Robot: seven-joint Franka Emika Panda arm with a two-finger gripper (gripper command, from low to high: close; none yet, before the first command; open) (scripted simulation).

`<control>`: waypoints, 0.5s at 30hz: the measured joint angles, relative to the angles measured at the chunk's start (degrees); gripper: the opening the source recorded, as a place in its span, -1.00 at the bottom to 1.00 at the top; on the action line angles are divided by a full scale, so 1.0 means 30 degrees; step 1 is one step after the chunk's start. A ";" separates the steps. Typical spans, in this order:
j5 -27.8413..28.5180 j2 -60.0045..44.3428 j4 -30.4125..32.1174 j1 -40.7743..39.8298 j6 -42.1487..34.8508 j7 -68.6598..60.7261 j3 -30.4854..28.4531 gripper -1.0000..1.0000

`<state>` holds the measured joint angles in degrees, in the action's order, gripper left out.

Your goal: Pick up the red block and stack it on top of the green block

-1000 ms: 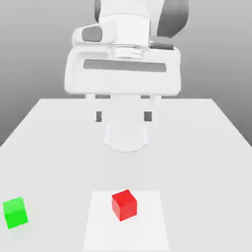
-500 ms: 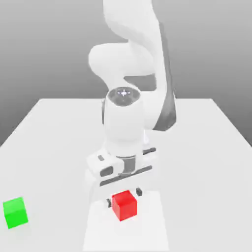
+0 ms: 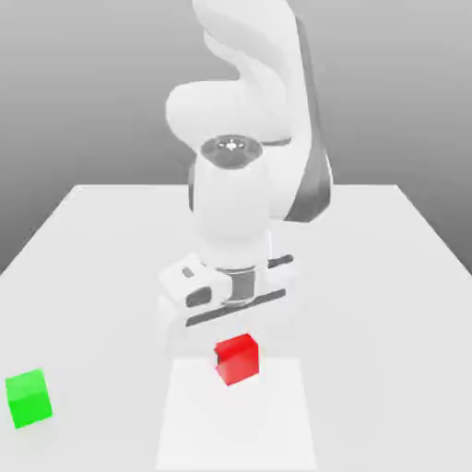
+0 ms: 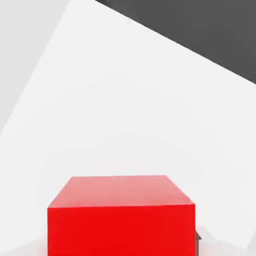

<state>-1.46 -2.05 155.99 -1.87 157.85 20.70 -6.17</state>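
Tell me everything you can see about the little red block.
The red block is a small, plain cube with matte, unmarked faces. It is held directly under the robot's hand, slightly turned, over a paler square patch of the white table. The hand view shows its top and one side close up. The green block lies well apart.

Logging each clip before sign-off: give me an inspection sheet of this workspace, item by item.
Surface: white table with a paler square patch at the front.
Job's things: red block over that patch, just below the hand; green block alone on the table near the exterior view's left edge, apart from the red one.
Clutter: nothing seen.
Gripper: gripper low at the red block; fingers closed on it.
Cables: nothing seen.
Surroundings: plain grey backdrop.
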 joint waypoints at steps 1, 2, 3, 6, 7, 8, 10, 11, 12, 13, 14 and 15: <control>-0.0175 -0.0173 -0.0513 -0.0658 -0.0364 0.0647 -0.0330 -1.00; -0.0352 -0.0381 -0.1047 -0.1187 -0.0708 0.1325 -0.0759 -1.00; -0.0498 -0.0603 -0.1594 -0.1779 -0.1048 0.2054 -0.1114 -1.00; -0.0868 -0.1296 -0.3258 -0.3297 -0.2065 0.4299 -0.2309 -1.00; -0.0982 -0.1526 -0.3816 -0.3725 -0.2400 0.5053 -0.2766 -1.00; -0.1096 -0.1754 -0.4360 -0.4130 -0.2726 0.5789 -0.3234 -1.00; -0.1480 -0.2391 -0.5255 -0.4791 -0.3013 0.6832 -0.3980 -1.00; -0.1863 -0.2958 -0.5462 -0.5007 -0.2683 0.6817 -0.3990 -1.00; -0.2292 -0.3589 -0.5589 -0.5216 -0.2211 0.6639 -0.3854 -1.00; -0.2738 -0.4251 -0.5674 -0.5438 -0.1667 0.6385 -0.3627 -1.00; -0.3170 -0.4921 -0.5739 -0.5694 -0.1092 0.6108 -0.3330 -1.00; -0.3440 -0.5333 -0.5776 -0.5845 -0.0737 0.5931 -0.3149 1.00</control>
<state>-11.78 -18.05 138.66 -19.41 155.64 38.49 -15.62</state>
